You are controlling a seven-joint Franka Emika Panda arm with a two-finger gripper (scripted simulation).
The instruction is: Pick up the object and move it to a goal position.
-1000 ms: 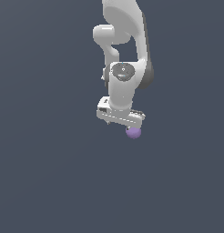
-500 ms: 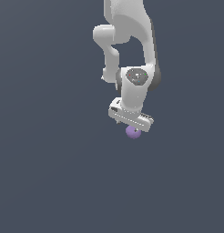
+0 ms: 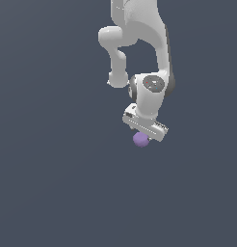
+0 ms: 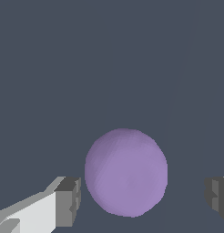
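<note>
Shifting toward the exterior view's right and tilting, compared with a second ago: white jointed arm (image 3: 139, 58) and its white tool (image 3: 143, 136) with dark grey pads (image 4: 68, 200), now leaning rather than hanging level. Lying directly under the tool, between the two pads: small smooth light-purple ball (image 3: 140, 139), matte, unmarked, evenly round. Standing open in the wrist view: one pad just beside the ball with a thin gap showing, the other well apart, so nothing gripped yet. Probably still aligning for the grasp, with lifting and carrying to the goal remaining. Showing as a flat, featureless dark grey-blue surface (image 3: 53, 183): the ground, without texture or visible goal marker.
</note>
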